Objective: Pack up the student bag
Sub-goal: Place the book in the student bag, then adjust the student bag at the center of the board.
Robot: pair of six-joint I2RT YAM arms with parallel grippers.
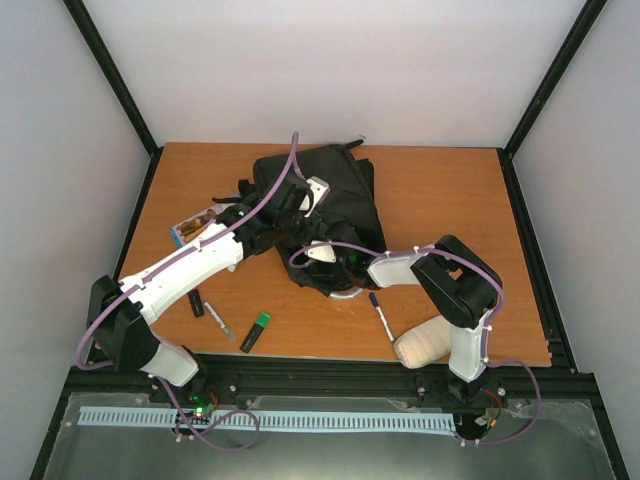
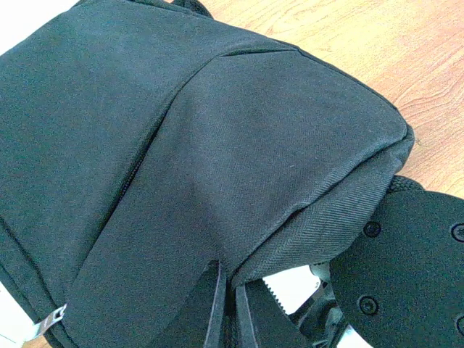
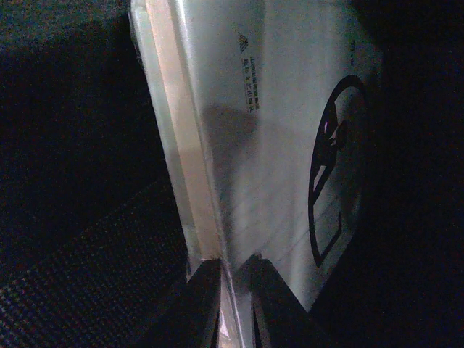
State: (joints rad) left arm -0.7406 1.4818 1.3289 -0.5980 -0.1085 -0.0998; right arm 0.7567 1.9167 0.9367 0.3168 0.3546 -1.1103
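The black student bag (image 1: 345,190) lies on my worktop (image 1: 450,200), toward its far side. A cream pouch (image 1: 425,340) sits well apart from the bag, nearer me. My left claw (image 2: 228,293) is clenched on a fold of the bag's fabric. My right claw (image 3: 233,308), inside the bag, grips the edge of a plastic-wrapped white packet (image 3: 275,145).

Wooden table (image 1: 450,200), black student bag (image 1: 340,190), cream pouch (image 1: 425,340), pen (image 1: 381,315), green highlighter (image 1: 255,332), black marker (image 1: 196,303), printed booklet (image 1: 195,225)

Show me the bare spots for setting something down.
Widest bare stretch of table: far right, between the student bag and the right edge. Smaller patch far left, behind the booklet. Crowded: the near strip with highlighter, pen and pouch.
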